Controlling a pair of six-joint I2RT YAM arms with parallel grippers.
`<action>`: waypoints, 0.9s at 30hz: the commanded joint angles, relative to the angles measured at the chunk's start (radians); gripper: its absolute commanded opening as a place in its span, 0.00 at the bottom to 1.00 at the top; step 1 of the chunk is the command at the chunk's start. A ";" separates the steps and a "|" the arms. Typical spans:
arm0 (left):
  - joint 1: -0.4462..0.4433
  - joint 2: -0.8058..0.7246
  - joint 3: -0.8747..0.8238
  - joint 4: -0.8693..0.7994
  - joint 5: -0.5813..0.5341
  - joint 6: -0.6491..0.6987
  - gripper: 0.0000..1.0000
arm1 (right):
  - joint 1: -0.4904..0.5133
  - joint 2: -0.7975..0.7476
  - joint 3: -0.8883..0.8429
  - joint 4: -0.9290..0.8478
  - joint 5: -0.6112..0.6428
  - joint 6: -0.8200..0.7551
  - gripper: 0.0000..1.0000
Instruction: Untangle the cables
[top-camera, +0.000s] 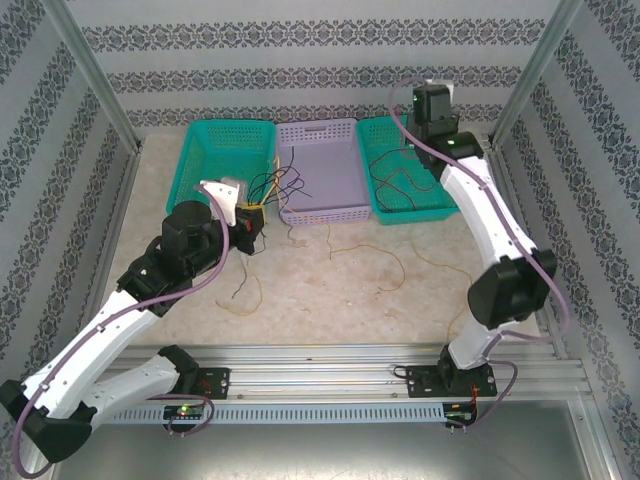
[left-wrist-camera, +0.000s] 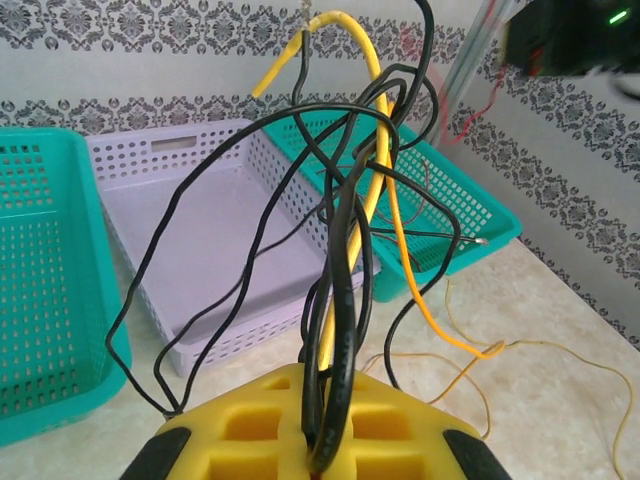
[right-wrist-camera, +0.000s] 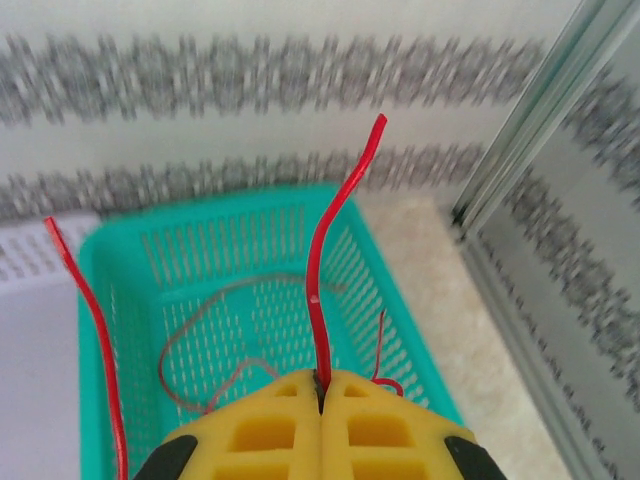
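Teal baskets x2, lilac basket x1 (cables tangled).

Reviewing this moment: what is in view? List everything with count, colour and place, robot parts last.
table: one, beige marbled, inside a patterned enclosure
left teal basket: one, teal, far left of the table
lavender basket: one, lavender, between the teal ones
right teal basket: one, teal, far right
cable bunch: one tangle, black and yellow/orange, held up in front of the lavender basket
red cable: one, red, standing up over the right teal basket
thin wires: a few, reddish, lying in the right teal basket
loose wires: several, yellow, scattered on the table
left gripper: one, yellow pads, shut on the cable bunch
right gripper: one, yellow pads, shut on the red cable
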 joint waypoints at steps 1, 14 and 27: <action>0.007 0.010 0.039 0.022 0.034 -0.021 0.00 | -0.032 0.049 -0.023 -0.065 -0.107 0.100 0.00; 0.006 0.040 0.053 0.010 0.060 -0.027 0.00 | -0.058 0.027 -0.107 -0.053 -0.199 0.123 0.36; 0.004 0.073 0.068 -0.013 0.067 -0.027 0.00 | 0.133 -0.416 -0.549 0.178 -0.404 0.093 0.63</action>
